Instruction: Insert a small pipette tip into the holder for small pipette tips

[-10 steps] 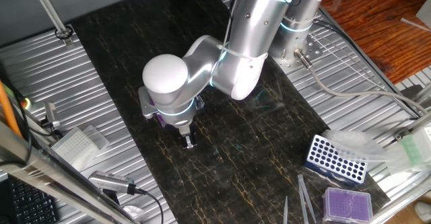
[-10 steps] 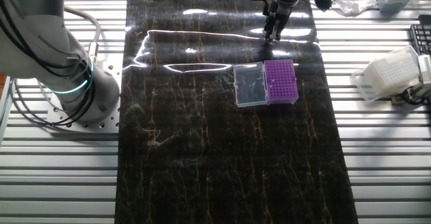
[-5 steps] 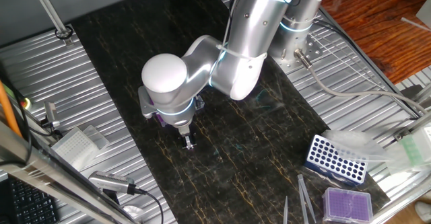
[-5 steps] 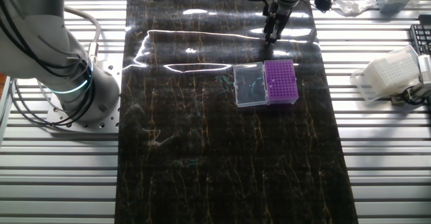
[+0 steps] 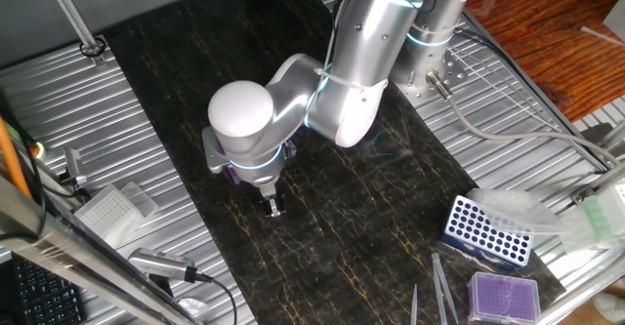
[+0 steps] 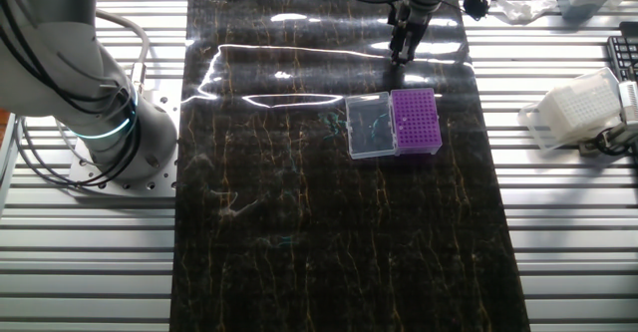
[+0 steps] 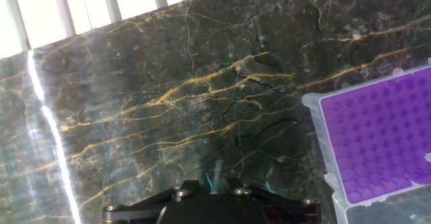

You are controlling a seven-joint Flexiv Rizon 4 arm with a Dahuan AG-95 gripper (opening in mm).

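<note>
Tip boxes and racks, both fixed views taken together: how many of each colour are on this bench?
Purple boxes: 2, the deep purple box with lid flap and the paler purple box
Blue rack: 1
Whitish translucent box: 1, seen in both fixed views
Total: 4

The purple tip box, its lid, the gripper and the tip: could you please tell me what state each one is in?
purple tip box: upright on the mat, top exposed.
clear lid: swung open, lying flat beside the box.
gripper: above the mat, apart from the box, fingers close together.
small pipette tip: held between the fingertips, pointing down.
</note>
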